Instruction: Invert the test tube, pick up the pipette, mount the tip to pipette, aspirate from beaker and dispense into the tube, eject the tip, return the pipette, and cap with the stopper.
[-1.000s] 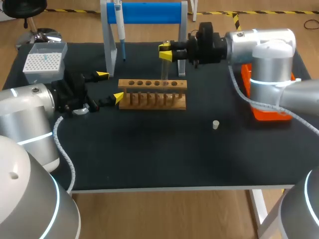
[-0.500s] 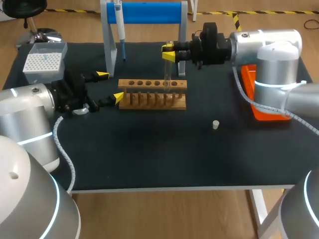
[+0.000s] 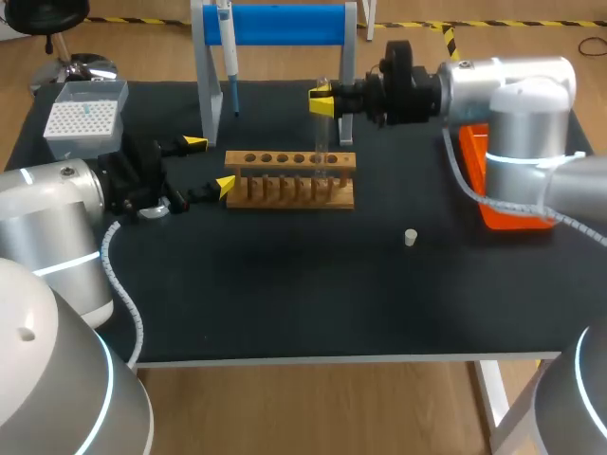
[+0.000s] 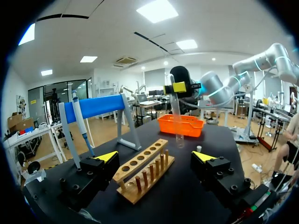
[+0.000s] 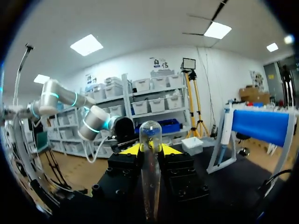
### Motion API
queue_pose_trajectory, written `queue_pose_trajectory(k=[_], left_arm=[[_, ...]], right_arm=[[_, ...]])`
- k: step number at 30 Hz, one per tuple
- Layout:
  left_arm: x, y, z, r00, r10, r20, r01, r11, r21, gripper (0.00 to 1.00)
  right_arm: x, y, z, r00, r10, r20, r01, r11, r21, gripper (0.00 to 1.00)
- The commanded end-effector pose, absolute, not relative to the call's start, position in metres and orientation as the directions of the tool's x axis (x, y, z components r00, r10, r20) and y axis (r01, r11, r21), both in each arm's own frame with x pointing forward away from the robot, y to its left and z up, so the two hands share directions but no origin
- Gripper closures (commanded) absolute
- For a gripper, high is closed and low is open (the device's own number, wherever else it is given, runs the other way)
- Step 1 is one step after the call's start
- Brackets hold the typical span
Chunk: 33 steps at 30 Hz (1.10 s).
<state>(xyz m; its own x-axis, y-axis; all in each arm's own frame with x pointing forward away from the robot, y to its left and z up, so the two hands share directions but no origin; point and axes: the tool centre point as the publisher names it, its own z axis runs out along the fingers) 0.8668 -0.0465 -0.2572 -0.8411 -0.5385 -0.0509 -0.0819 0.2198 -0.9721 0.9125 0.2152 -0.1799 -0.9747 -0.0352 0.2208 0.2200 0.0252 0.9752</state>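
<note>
My right gripper [image 3: 322,100] is shut on a clear test tube [image 3: 321,133], which stands upright; its lower end hangs in the air, clear of the wooden rack [image 3: 290,178], near the right end. Up close, the tube [image 5: 150,163] sits between the yellow fingertips [image 5: 133,148], rounded end showing. My left gripper [image 3: 209,166] stands open just left of the rack, holding nothing; ahead of it lie the rack [image 4: 145,172] and the tube [image 4: 178,121]. The pipette [image 3: 228,47] hangs on the blue stand [image 3: 285,24]. A small white stopper [image 3: 410,237] lies on the mat.
A tip box [image 3: 81,118] sits at the back left. An orange tray [image 3: 503,194] lies at the right, under my right arm. The stand's legs [image 3: 209,85] rise behind the rack. The mat's front half holds only the stopper.
My right gripper has shifted slightly right and turned the test tube a little. The left arm has stayed still.
</note>
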Motion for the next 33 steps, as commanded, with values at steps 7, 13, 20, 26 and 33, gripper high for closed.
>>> queue_pose_trajectory(k=[7, 13, 20, 26, 33], left_arm=[[0.867, -0.048, -0.258, -0.839, -0.542, -0.053, -0.082, 0.221, -0.972, 0.00], [0.867, -0.048, -0.258, -0.839, -0.542, -0.053, -0.082, 0.221, -0.972, 0.00], [0.867, -0.048, -0.258, -0.839, -0.542, -0.053, -0.082, 0.221, -0.972, 0.00], [0.867, -0.048, -0.258, -0.839, -0.542, -0.053, -0.082, 0.221, -0.972, 0.00], [0.867, -0.048, -0.258, -0.839, -0.542, -0.053, -0.082, 0.221, -0.972, 0.00]], right_arm=[[0.910, 0.210, -0.175, -0.716, -0.034, 0.698, 0.695, 0.068, 0.716, 1.00], [0.915, 0.204, -0.174, -0.523, -0.041, 0.852, 0.852, -0.005, 0.523, 1.00], [0.915, 0.198, -0.182, -0.356, -0.060, 0.932, 0.934, 0.008, 0.357, 1.00], [0.911, 0.194, -0.190, -0.219, -0.043, 0.975, 0.973, 0.070, 0.222, 1.00], [0.905, 0.190, -0.199, -0.114, -0.006, 0.993, 0.987, 0.113, 0.114, 1.00]])
